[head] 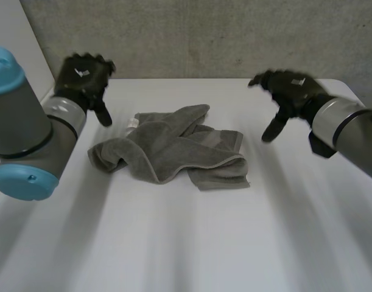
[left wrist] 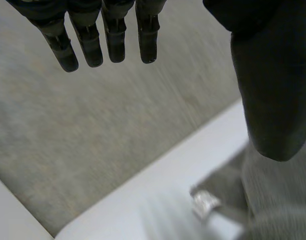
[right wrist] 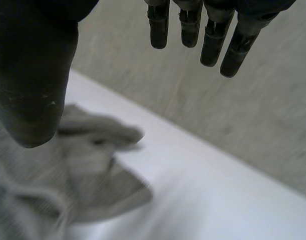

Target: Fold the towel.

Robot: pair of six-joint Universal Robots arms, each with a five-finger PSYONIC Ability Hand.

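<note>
Crumpled towel (head: 173,146) lying on table (head: 186,243) between the hands, left hand (head: 82,76) hovering wide open, right hand (head: 289,91) hovering wide open, both apart from it.

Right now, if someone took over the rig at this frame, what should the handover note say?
Left hand: open, fingers straight, holding nothing, beside the towel's far left end, not touching it.
Right hand: open, empty, off the towel's right side, apart from it.
Towel: grey, crumpled in a heap in the middle of the white table, its label showing near the left hand.
Done: no fold made.
Left: spread the towel flat, then fold it.
</note>
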